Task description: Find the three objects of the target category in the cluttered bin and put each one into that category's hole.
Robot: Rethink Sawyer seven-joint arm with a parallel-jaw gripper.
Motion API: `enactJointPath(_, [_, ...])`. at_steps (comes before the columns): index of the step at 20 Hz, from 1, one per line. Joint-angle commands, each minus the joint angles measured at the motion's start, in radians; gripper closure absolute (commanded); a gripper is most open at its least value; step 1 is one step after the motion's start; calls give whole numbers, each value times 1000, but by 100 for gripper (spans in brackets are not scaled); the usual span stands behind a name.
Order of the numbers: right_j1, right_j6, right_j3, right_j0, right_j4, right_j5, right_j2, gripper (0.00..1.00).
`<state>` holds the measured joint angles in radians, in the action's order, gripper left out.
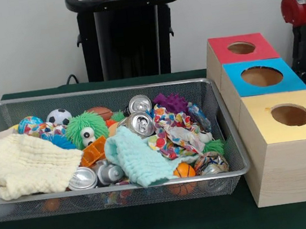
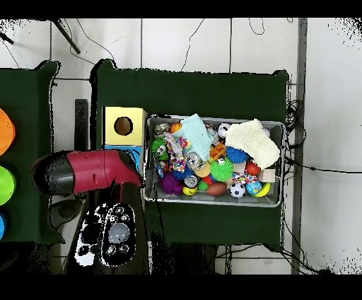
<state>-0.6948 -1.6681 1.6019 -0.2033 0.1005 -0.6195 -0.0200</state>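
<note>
Front view showed red (image 1: 241,48), blue (image 1: 261,76) and yellow box (image 1: 290,115); overhead, the red arm (image 2: 88,172) covered two; fingers' state unclear.

You see: wire-mesh metal bin (image 1: 226,116) | shiny metal cans (image 1: 140,123) | soft waffle-weave cloths (image 1: 26,163) | pale wood-grain boxes (image 1: 289,169) with matt coloured tops | matt green cloth-covered surface (image 1: 157,228)

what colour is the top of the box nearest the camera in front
Yellow; the nearest box's top shows best in the front view.

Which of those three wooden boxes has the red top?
The red-topped box is the farthest in the front view's row, behind the blue-topped box and the yellow-topped box.
</note>
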Motion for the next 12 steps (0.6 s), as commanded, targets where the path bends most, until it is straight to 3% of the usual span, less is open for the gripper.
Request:
enactJointPath(1, [26,-14,-20,44,-45,-88,85,0])
enactJointPath(12, [36,-19,-38,42,-45,-95,82,0])
